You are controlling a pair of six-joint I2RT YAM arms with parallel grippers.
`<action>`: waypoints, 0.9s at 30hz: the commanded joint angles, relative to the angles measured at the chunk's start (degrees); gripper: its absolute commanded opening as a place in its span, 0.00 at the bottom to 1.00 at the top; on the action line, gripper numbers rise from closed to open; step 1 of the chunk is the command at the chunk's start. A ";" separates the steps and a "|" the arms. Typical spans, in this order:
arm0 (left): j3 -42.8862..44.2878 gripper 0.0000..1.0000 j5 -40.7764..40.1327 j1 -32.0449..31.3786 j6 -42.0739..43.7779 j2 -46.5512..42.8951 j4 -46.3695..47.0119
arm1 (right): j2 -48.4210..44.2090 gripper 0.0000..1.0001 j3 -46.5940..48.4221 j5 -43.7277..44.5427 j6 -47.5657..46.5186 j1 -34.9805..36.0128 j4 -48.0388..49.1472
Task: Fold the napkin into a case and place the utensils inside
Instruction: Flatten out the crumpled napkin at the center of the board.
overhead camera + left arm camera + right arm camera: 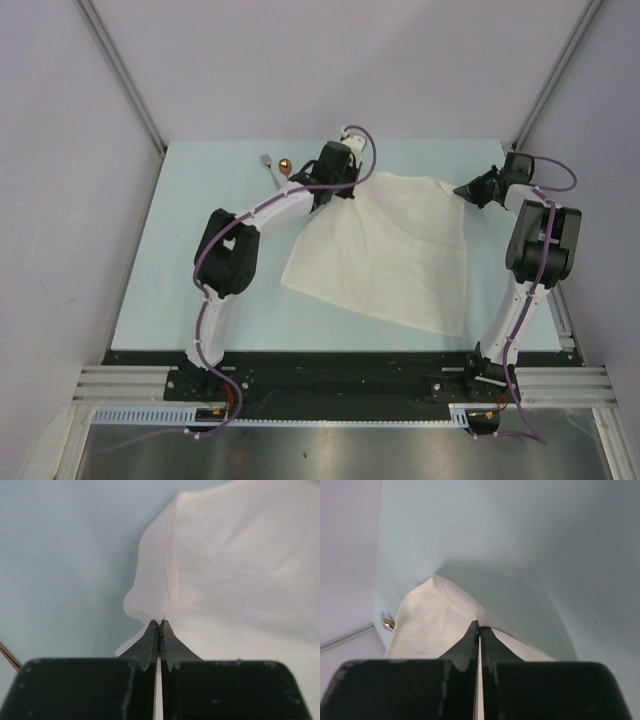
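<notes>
Grippers, left (pixel 159 624) and right (pixel 479 624): jaws pressed together, each pinching one far corner of napkin (pixel 385 250).

Napkin: spread open and slanted mid-table (pixel 200 290), not yet folded. Raised slightly at both pinches, otherwise flat.

Fork (pixel 268 163) and spoon (pixel 286 166): lay side by side towards far edge, just beside left gripper, clear of cloth.

Step in hand, as judged: napkin pulled towards far edge of table and laid flat.

Called for:
- both corners lifted level and together, with cloth kept lightly taut between them
- carried low, with near half dragged along towards far side
- far edge laid flat at far side before release

Risks noted:
- thin pinch at very tips, liable to slip if pulled apart too hard
- uneven travel, likely to skew the cloth
- left arm's sweep close to fork and spoon, so best kept clear of them
</notes>
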 commanded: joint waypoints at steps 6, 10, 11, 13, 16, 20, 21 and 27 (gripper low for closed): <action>16.83 0.00 15.69 7.95 -4.91 10.01 1.71 | 12.26 0.00 14.29 -9.76 6.89 -1.73 5.08; 18.41 0.01 17.46 8.39 -8.69 11.32 6.11 | 15.95 0.00 19.13 -11.68 8.63 -2.52 8.41; 19.11 0.01 17.98 8.39 -9.66 12.72 6.91 | 16.48 0.00 19.57 -11.78 10.03 -2.87 9.20; 23.13 0.10 16.07 8.48 -11.07 14.48 5.87 | 18.41 0.05 21.41 -10.29 12.42 -3.92 12.37; 28.41 0.35 9.48 8.48 -12.22 16.77 1.66 | 22.01 0.33 29.81 -10.28 9.80 -4.98 4.35; 26.51 0.75 -0.89 8.39 -9.85 12.04 -0.90 | 18.00 0.54 34.16 -4.68 -0.83 -4.46 -11.50; 25.63 0.82 -3.69 8.39 -9.58 8.98 -1.52 | 16.42 0.56 34.08 0.04 -2.94 -4.11 -14.57; 2.67 0.71 -6.02 7.08 -14.15 -4.74 -1.10 | -1.77 0.69 20.65 17.02 -10.08 1.95 -27.87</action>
